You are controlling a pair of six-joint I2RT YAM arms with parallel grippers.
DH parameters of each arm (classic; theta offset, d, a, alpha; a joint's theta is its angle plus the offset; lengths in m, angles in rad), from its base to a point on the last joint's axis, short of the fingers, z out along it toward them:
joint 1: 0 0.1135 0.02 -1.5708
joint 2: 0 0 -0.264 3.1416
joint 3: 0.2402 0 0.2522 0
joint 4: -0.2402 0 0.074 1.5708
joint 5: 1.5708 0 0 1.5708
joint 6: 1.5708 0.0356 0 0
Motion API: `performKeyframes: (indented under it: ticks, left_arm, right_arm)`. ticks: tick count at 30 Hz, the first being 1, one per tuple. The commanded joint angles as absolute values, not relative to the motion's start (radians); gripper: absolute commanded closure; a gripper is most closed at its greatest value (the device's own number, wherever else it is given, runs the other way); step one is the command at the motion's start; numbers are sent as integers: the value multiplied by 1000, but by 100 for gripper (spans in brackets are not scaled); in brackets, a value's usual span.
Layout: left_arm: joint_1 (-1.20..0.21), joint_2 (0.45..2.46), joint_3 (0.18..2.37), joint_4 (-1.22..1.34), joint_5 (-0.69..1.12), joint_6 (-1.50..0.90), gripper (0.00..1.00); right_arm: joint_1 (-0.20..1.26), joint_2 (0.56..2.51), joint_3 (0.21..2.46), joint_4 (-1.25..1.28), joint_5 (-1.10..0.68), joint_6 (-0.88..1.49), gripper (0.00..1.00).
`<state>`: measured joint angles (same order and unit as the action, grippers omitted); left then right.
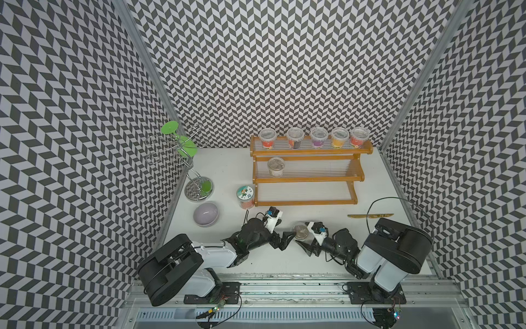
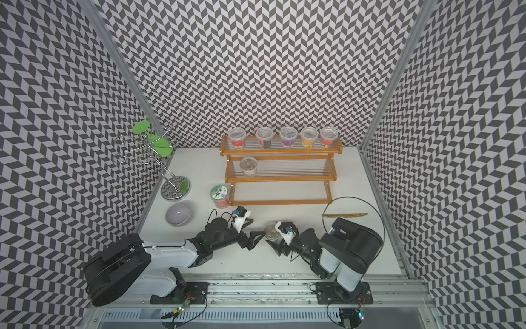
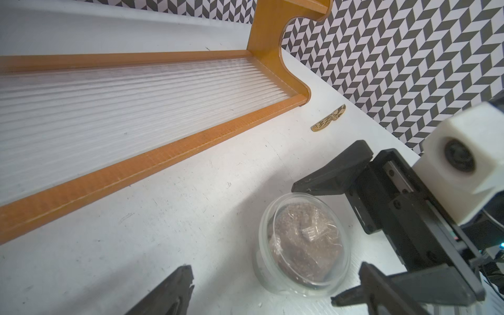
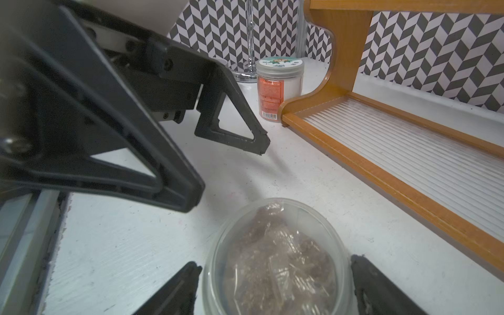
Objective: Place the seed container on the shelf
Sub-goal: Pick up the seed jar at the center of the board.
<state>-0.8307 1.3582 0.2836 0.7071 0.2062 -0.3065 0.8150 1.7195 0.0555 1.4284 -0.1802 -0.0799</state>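
The right gripper's (image 4: pixel 275 261) open jaws flank the seed container (image 3: pixel 304 240) standing before the shelf (image 1: pixel 306 202); the left gripper (image 1: pixel 285 241) gapes wide, empty.

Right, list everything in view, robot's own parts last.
white table: 1, under everything
clear plastic seed tub: 1, brown fill, front centre
orange-brown wooden three-tier shelf: 1, table rear
clear lidded tubs: 5, red, red-black, purple, yellow, red fills, top tier
clear lidded tub: 1, greyish fill, middle tier's left end
orange-labelled jar: 1, by shelf's left end
lilac bowl: 1, table left
silver wire stand with green discs: 1, rear left
gold flat strip: 1, table right
left end effector: 1, black, open, beside seed tub
right end effector: 1, black, open, straddling seed tub
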Motion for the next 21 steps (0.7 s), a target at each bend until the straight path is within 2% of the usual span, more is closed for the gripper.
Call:
performKeyframes:
  ticks: [1,9,21]
  left_arm:
    - [-825,1379,323,653,224,-328,3]
    - [-824,1417,344,643,248,-339,5]
    - [-822,1422,354,629,239,-339,6]
  right_arm:
    - [810,1765,59,1579,-199,-39,11]
    - [800,1903,39,1790,-232,3,11]
    - [796,1817,62,1635,-213,-22,8]
